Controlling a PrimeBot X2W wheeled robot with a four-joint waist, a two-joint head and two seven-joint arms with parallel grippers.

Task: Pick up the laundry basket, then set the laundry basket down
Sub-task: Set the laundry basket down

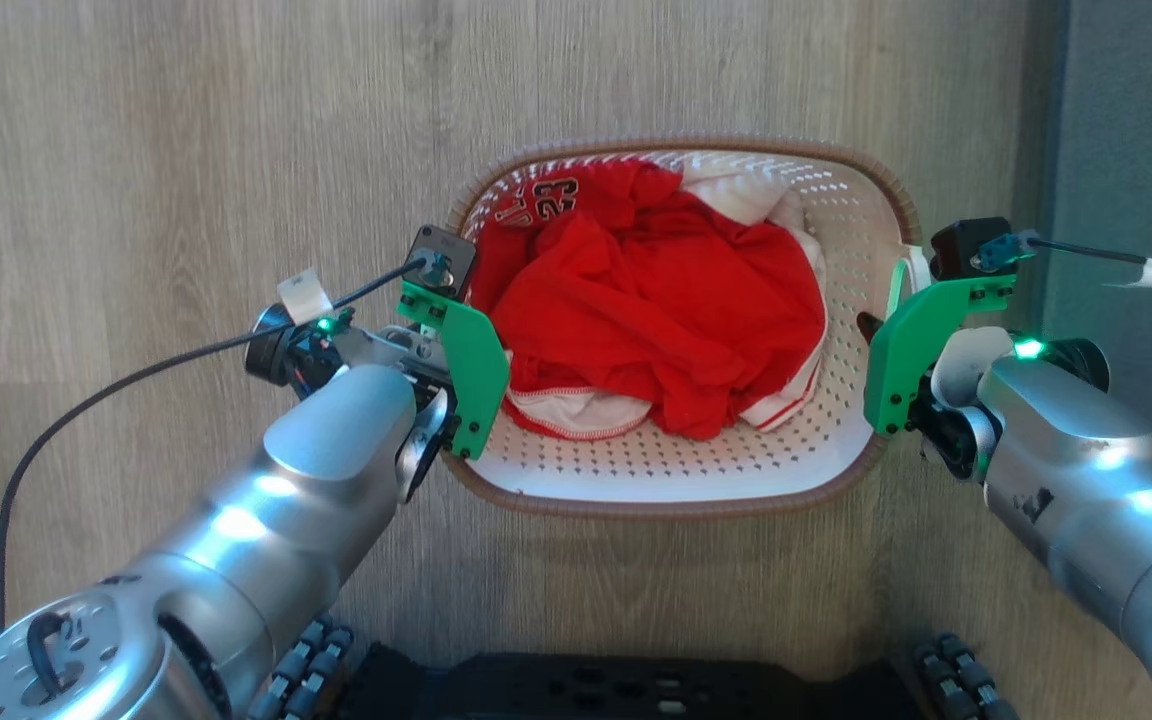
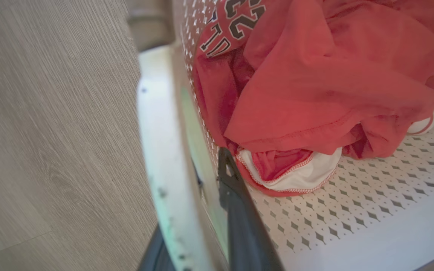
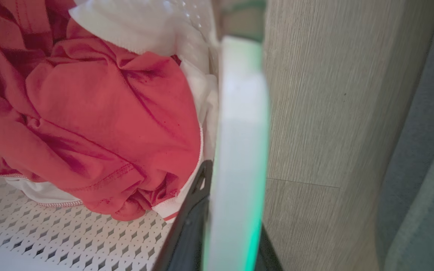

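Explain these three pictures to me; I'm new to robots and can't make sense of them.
This is a two-armed wheeled robot; each arm ends in a gripper with two dark fingers. The wide picture comes from a camera on its head, looking down at a wood-look floor. The other two pictures come from cameras on its wrists, each looking along that gripper's own fingers. Between the arms is the laundry basket, white with small holes and a brown rim. It holds crumpled red and white clothes. The left gripper is closed on the basket's left side and the right gripper on its right side. Whether the basket is off the floor, I cannot tell.
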